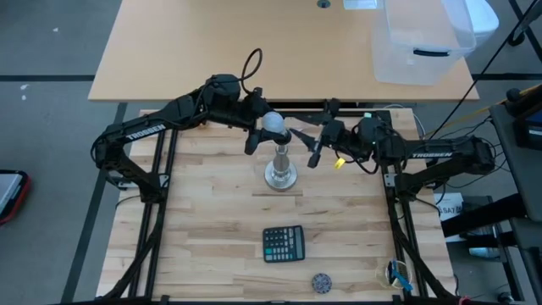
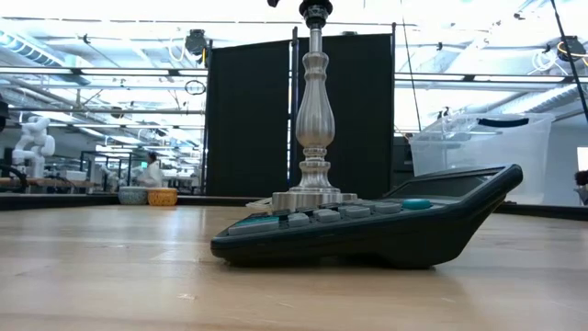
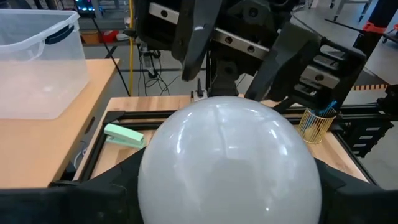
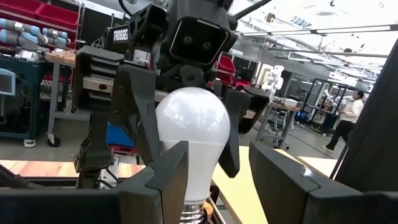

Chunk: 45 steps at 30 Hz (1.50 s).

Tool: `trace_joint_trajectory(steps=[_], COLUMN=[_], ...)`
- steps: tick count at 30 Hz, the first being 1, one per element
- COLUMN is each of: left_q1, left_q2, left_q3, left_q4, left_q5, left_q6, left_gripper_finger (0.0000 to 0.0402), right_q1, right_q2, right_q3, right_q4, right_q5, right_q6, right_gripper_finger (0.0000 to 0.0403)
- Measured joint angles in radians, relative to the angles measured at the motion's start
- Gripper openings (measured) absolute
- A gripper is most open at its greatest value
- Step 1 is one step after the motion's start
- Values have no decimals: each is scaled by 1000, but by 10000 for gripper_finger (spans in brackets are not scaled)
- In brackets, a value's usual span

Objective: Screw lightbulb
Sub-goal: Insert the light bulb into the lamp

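The lightbulb point(image 1: 273, 123), a frosted white globe, is held upright above the silver stand point(image 1: 280, 169) at the table's middle. Its silvery screw base point(image 4: 193, 214) shows below the globe. My left gripper point(image 1: 273, 129) reaches in from the far left and is shut on the globe, which fills the left wrist view point(image 3: 230, 162). My right gripper point(image 1: 320, 134) hangs just right of the bulb at about the same height. It is open, its fingers point(image 4: 165, 180) point at the bulb, and nothing is between them. My left gripper pinches the lightbulb's globe between its two fingers, one finger point(image 4: 134, 112) on each opposite side point(image 4: 160, 124) at about the widest part. It comes nearly level from the table's far left, slanting a little downward. The bulb stays upright, its base above the stand's top.
A dark calculator point(image 1: 283, 244) lies near the front, with a small round object point(image 1: 321, 281) beyond it toward the edge. A clear plastic bin point(image 1: 419, 42) stands on the far table. A pen cup point(image 3: 317, 124) sits at the right frame. A person point(image 4: 348, 115) walks far off.
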Motion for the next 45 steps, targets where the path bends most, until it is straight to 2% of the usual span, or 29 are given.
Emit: trace_joint_trajectory(steps=[8,17,22,32,36,45], left_q1=[-1,-4,-10,-29,-29,-29], left_q2=[0,1,65,213,226,224], left_q3=[4,61,149,421,464,467], left_q4=[-4,-65,-155,-407,-462,-496], left_q5=[1,-6,-25,-87,-100,-113], left_q6=[-7,-14,1,55,55,49], left_gripper_finger=[257,256,258,260,261,261], right_q1=[0,0,0,0,0,0], right_q2=[0,0,0,0,0,0], right_q3=[0,0,0,0,0,0], right_q4=[-20,-42,-40,-71,-93,-147], right_q5=[1,1,0,-1,-2,-22], right_q6=[0,6,8,19,19,41], right_gripper_finger=[165,165,165,165,165,165])
